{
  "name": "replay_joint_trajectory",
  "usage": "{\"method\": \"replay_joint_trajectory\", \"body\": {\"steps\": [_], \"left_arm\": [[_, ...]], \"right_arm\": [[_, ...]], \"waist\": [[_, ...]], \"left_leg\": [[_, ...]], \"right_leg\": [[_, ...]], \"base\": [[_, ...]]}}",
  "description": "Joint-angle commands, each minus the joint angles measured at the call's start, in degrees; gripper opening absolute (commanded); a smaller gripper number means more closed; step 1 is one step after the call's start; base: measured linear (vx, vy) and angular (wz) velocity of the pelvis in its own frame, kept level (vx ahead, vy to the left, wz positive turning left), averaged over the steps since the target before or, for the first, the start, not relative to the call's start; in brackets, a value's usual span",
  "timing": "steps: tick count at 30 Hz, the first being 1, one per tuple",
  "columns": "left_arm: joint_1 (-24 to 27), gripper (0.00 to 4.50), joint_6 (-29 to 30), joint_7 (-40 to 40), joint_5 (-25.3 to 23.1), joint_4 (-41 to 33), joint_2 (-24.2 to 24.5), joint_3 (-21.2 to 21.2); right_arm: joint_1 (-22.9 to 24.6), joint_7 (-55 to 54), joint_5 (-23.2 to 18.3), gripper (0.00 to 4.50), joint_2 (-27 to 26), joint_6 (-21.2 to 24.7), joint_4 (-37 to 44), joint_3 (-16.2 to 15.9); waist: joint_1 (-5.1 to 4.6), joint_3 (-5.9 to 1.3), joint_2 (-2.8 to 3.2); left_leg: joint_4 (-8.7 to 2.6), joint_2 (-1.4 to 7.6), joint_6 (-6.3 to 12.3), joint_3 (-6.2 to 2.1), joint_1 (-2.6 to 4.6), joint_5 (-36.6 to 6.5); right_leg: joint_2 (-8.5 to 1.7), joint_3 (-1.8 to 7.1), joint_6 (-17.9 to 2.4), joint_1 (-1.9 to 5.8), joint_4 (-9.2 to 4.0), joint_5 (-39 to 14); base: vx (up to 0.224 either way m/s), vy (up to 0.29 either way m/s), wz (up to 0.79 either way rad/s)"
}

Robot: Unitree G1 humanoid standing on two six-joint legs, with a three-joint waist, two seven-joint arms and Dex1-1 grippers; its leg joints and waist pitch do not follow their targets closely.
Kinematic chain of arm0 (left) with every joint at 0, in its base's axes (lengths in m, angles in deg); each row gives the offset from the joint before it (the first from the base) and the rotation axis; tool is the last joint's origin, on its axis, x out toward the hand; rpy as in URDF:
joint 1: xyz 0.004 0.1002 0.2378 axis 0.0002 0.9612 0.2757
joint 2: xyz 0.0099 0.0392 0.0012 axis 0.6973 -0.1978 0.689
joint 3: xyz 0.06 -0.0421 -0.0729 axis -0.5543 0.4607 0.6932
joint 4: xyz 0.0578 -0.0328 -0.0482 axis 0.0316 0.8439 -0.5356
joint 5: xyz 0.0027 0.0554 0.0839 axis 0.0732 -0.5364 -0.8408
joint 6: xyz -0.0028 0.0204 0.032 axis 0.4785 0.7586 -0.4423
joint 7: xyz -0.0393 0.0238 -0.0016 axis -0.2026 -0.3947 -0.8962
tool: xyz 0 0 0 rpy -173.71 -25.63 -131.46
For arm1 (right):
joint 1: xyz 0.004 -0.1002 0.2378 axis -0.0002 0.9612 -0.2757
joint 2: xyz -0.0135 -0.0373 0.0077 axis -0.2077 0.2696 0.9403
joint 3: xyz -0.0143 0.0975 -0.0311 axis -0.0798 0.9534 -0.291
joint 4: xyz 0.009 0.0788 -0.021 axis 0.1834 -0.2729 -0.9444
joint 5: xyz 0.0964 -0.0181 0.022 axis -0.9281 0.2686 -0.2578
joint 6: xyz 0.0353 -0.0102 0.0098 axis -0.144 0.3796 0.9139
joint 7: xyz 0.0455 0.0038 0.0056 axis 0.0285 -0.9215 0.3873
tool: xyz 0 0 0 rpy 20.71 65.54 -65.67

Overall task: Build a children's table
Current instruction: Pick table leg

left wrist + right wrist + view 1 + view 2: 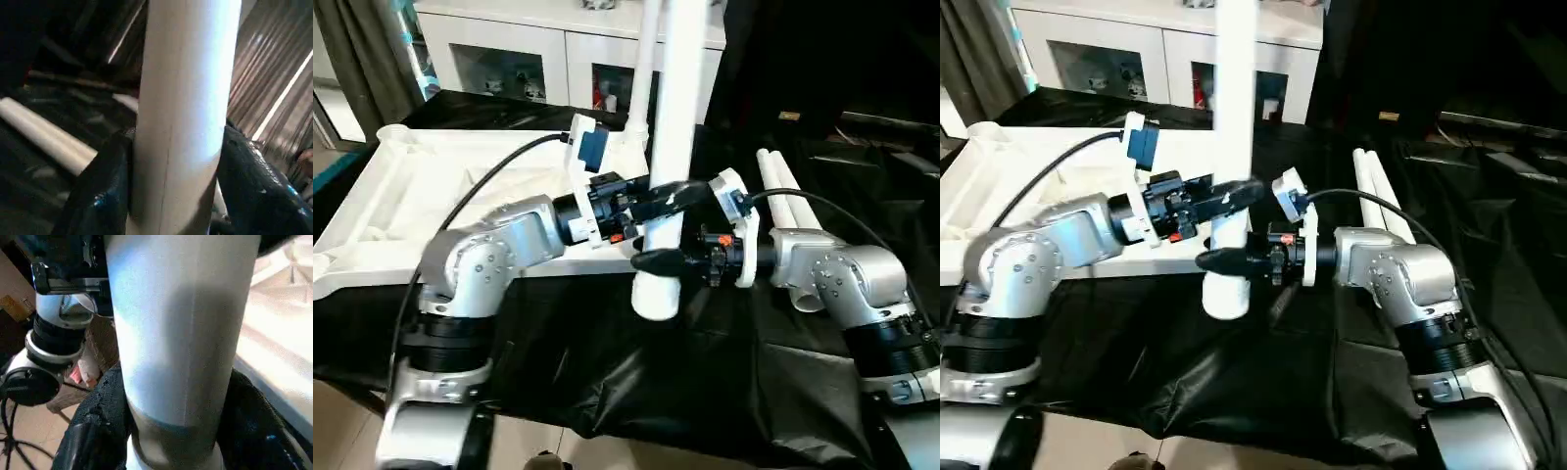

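Both my left gripper and right gripper clasped the upright leg near its thick end; it looked light, stiff, slippery.

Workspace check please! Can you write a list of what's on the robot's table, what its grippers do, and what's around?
Surface: black sheet covers the bench.
Job's things: white tabletop lies at the left; held leg stands upright; one leg already fitted behind it; spare legs lie at the right.
Clutter: nothing seen.
Grippers: left gripper and right gripper both clamp the held leg.
Cables: black cable loops over the left arm.
Surroundings: white cabinet behind.
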Motion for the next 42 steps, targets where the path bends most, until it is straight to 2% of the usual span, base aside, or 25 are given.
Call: {"method": "replay_joint_trajectory", "body": {"steps": [1, 4, 7, 8, 10, 12, 13, 15, 17, 20, 21, 22, 23, 24, 25, 28, 30, 31, 32, 33, 34, 35, 36, 37, 42], "left_arm": [[-0.53, 3.07, -5.72, 0.33, 3.79, -2.12, -2.55, 3.51], [-0.6, 3.07, -7.89, 2.49, 8.02, 0.78, -6.01, 8.93], [-0.72, 3.07, -11.03, 2.89, 6.65, 4.74, -6.04, 11.55], [-0.71, 3.07, -11.59, 2.73, 5.34, 5.46, -5.46, 11.3], [-0.07, 3.07, -14.48, 2.38, -2.01, 6.94, -2.35, 6.83], [1.06, 3.07, -18.73, 1.09, -12.16, 8.24, 2.2, -0.96], [1.06, 3.07, -18.73, 1.09, -12.16, 8.24, 2.2, -0.96], [1.67, 3.07, -24.4, -2.3, -21.48, 10.55, 7.07, -9.92], [1.09, 3.07, -30.65, -5.34, -29.74, 15.15, 11.17, -17.66], [0.03, 3.07, -34.42, -7.39, -34.24, 19.69, 12.89, -21.53], [-0.69, 3.07, -35.37, -8.96, -35.63, 21.7, 13.52, -23.05], [-2.22, 2.78, -37.84, -11.96, -38.67, 26.0, 14.51, -25.77], [-3.34, 2.78, -39.7, -13.1, -40.48, 29.06, 14.78, -27.11], [-4.04, 2.7, -40.95, -13.68, -41.62, 31.02, 14.86, -27.83], [-4.04, 2.7, -40.95, -13.68, -41.62, 31.02, 14.86, -27.83], [-7.14, 2.32, -45.2, -15.06, -44.5, 39.07, 15.03, -30.13], [-8.8, 2.21, -46.87, -15.76, -45.53, 43.35, 14.8, -30.64], [-10.64, 2.17, -48.87, -16.61, -46.55, 48.33, 14.31, -30.65], [-10.64, 2.09, -48.87, -16.61, -46.55, 48.33, 14.31, -30.65], [-11.59, 1.98, -49.56, -17.17, -46.43, 50.82, 13.85, -30.18], [-11.9, 1.89, -49.72, -17.38, -46.36, 51.59, 13.69, -30.0], [-12.97, 1.81, -50.43, -18.01, -46.58, 54.27, 13.33, -29.72], [-13.31, 1.71, -50.82, -18.18, -46.8, 55.14, 13.2, -29.67], [-14.3, 1.71, -51.87, -18.39, -47.58, 57.62, 12.96, -29.64], [-17.82, 1.34, -55.32, -17.66, -49.29, 65.3, 12.48, -29.18]], "right_arm": [[0.76, -3.43, 1.89, 1.91, 0.45, 0.8, -2.82, 1.25], [1.32, -4.47, 1.04, 1.91, -0.32, 0.37, -2.29, 2.54], [2.08, -8.03, 0.88, 1.9, -1.87, -1.52, -2.06, 5.1], [2.15, -9.3, 1.45, 1.9, -2.14, -2.32, -2.27, 5.55], [2.36, -14.11, 5.33, 1.9, -2.54, -5.83, -4.25, 5.5], [2.72, -19.68, 9.75, 1.9, -3.03, -10.24, -6.97, 5.39], [2.72, -19.68, 9.75, 1.9, -3.03, -10.24, -6.97, 5.39], [3.28, -24.14, 12.17, 1.9, -3.76, -13.98, -8.74, 6.29], [4.14, -28.72, 15.48, 1.9, -4.13, -17.82, -9.29, 6.23], [5.17, -31.29, 17.4, 1.9, -4.59, -20.42, -8.8, 6.01], [5.68, -31.81, 17.72, 1.9, -4.85, -20.82, -8.31, 5.94], [6.7, -32.71, 19.0, 1.9, -5.19, -22.02, -7.69, 5.4], [7.23, -32.68, 19.35, 1.9, -5.3, -22.33, -7.43, 5.27], [7.54, -32.63, 19.54, 1.9, -5.36, -22.55, -7.31, 5.22], [7.54, -32.63, 19.54, 1.9, -5.36, -22.55, -7.31, 5.22], [8.7, -32.78, 19.72, 1.9, -5.39, -23.05, -6.69, 4.97], [9.31, -32.95, 19.69, 1.9, -5.33, -23.22, -6.13, 4.9], [10.22, -33.09, 19.58, 1.9, -5.41, -22.92, -4.96, 4.89], [10.22, -33.09, 19.58, 1.9, -5.41, -22.92, -4.96, 4.89], [10.76, -33.22, 19.48, 1.9, -5.39, -22.59, -4.17, 4.96], [10.93, -33.19, 19.5, 1.9, -5.39, -22.46, -3.94, 5.0], [11.57, -33.09, 19.58, 1.9, -5.37, -22.01, -3.05, 5.06], [11.74, -33.05, 19.64, 1.9, -5.37, -21.93, -2.84, 5.09], [12.24, -32.93, 19.75, 1.9, -5.3, -21.59, -2.13, 5.15], [13.6, -32.86, 19.29, 1.9, -4.5, -20.28, 0.5, 5.18]], "waist": [[0.1, -4.66, -0.77], [0.15, -4.7, -0.75], [0.14, -4.77, -0.77], [0.02, -4.75, -0.15], [-0.17, -4.73, -0.03], [-0.35, -4.77, -0.13], [-0.18, -4.79, -0.06], [-0.28, -4.87, 0.08], [-0.29, -4.8, 0.33], [-0.38, -5.07, 0.34], [-0.58, -4.99, 0.87], [-0.6, -5.07, 0.73], [-0.5, -5.01, 2.15], [-0.85, -4.96, 1.29], [-0.84, -5.01, 1.14], [-0.94, -4.95, 1.42], [-1.21, -5.06, 2.12], [-1.33, -4.98, 1.93], [-1.31, -5.04, 1.94], [-1.22, -5.18, 2.63], [-1.29, -5.17, 2.3], [-1.33, -5.23, 2.61], [-1.33, -5.19, 2.5], [-1.34, -5.2, 3.01], [-1.36, -5.05, 2.88]], "left_leg": [[-3.63, 1.29, -0.06, 0.08, 0.71, -7.45], [-3.51, 1.1, -0.13, 0.18, 0.73, -7.77], [-3.61, 1.16, -0.06, 0.13, 0.88, -8.08], [-3.68, 1.14, -0.14, 0.02, 0.97, -8.29], [-3.89, 1.33, -0.79, -0.08, 1.13, -8.24], [-3.9, 1.27, -1.54, -0.05, 1.2, -8.4], [-4.05, 1.4, -1.58, -0.23, 1.28, -8.39], [-3.89, 1.21, -2.06, -0.01, 1.22, -7.77], [-4.04, 1.2, -2.18, -0.13, 1.34, -8.05], [-4.05, 1.14, -3.06, -0.07, 1.22, -7.22], [-4.04, 1.01, -3.31, 0.04, 1.28, -7.87], [-4.05, 0.98, -3.26, 0.04, 1.28, -8.62], [-4.04, 0.96, -3.56, -0.14, 1.41, -9.36], [-4.1, 0.91, -3.47, -0.07, 1.34, -10.75], [-4.13, 0.89, -3.4, -0.12, 1.28, -10.96], [-4.12, 1.01, -2.97, -0.13, 1.33, -11.52], [-4.03, 1.0, -2.84, -0.29, 1.25, -11.81], [-3.96, 0.78, -2.43, -0.09, 1.24, -11.8], [-3.88, 0.69, -2.24, -0.07, 1.25, -11.68], [-3.89, 0.96, -2.31, -0.28, 1.32, -11.67], [-3.85, 0.94, -1.94, -0.21, 1.24, -11.54], [-3.76, 0.88, -1.6, -0.14, 1.21, -11.23], [-3.73, 0.82, -1.31, -0.1, 1.17, -11.21], [-3.73, 0.88, -1.19, -0.16, 1.27, -11.65], [-3.74, 0.72, -0.75, -0.11, 1.23, -12.41]], "right_leg": [[-3.37, 2.23, -10.93, 3.53, -3.73, -10.63], [-3.32, 2.18, -11.4, 3.52, -3.8, -10.52], [-3.22, 2.15, -10.62, 3.41, -3.9, -11.22], [-3.12, 2.14, -10.04, 3.33, -3.81, -11.68], [-2.99, 2.16, -8.29, 2.96, -4.04, -12.01], [-3.05, 2.21, -7.48, 3.08, -3.98, -12.52], [-3.22, 2.18, -7.08, 2.98, -4.15, -12.89], [-3.08, 2.25, -7.71, 3.16, -3.7, -11.05], [-3.0, 2.24, -6.15, 2.71, -4.02, -11.93], [-3.06, 2.31, -7.59, 3.19, -3.3, -7.67], [-2.94, 2.33, -8.22, 3.07, -3.44, -6.84], [-3.02, 2.37, -8.72, 3.23, -3.27, -6.75], [-3.08, 2.37, -9.02, 3.04, -3.2, -6.84], [-2.99, 2.34, -9.07, 3.29, -3.61, -7.24], [-3.05, 2.34, -9.35, 3.51, -3.52, -7.26], [-3.19, 2.35, -10.25, 3.43, -3.56, -7.82], [-3.2, 2.29, -11.45, 3.61, -3.4, -6.2], [-3.0, 2.3, -11.34, 3.49, -3.72, -6.44], [-2.98, 2.32, -11.42, 3.58, -3.66, -6.35], [-3.26, 2.34, -12.15, 3.66, -3.28, -5.55], [-3.22, 2.3, -12.62, 3.77, -3.39, -4.8], [-3.19, 2.31, -13.27, 3.77, -3.31, -4.02], [-3.17, 2.3, -13.36, 3.77, -3.43, -4.04], [-3.2, 2.29, -13.69, 3.75, -3.45, -4.47], [-3.14, 2.25, -13.08, 3.8, -4.02, -7.67]], "base": [[0.0, 0.0, 0.0], [0.0, 0.0, 0.0], [0.0, 0.0, 0.0], [0.0, 0.0, 0.0], [0.0, 0.0, 0.0], [0.0, 0.0, 0.0], [0.0, 0.0, 0.0], [0.0, 0.0, 0.0], [0.0, 0.0, 0.0], [0.0, 0.0, 0.0], [0.0, 0.0, 0.0], [0.0, 0.0, 0.0], [0.0, 0.0, 0.0], [0.0, 0.0, 0.0], [0.0, 0.0, 0.0], [0.0, 0.0, 0.0], [0.0, 0.0, 0.0], [0.0, 0.0, 0.0], [0.0, 0.0, 0.0], [0.0, 0.0, 0.0], [0.0, 0.0, 0.0], [0.0, 0.0, 0.0], [0.0, 0.0, 0.0], [0.0, 0.0, 0.0], [0.0, 0.0, 0.0]]}}
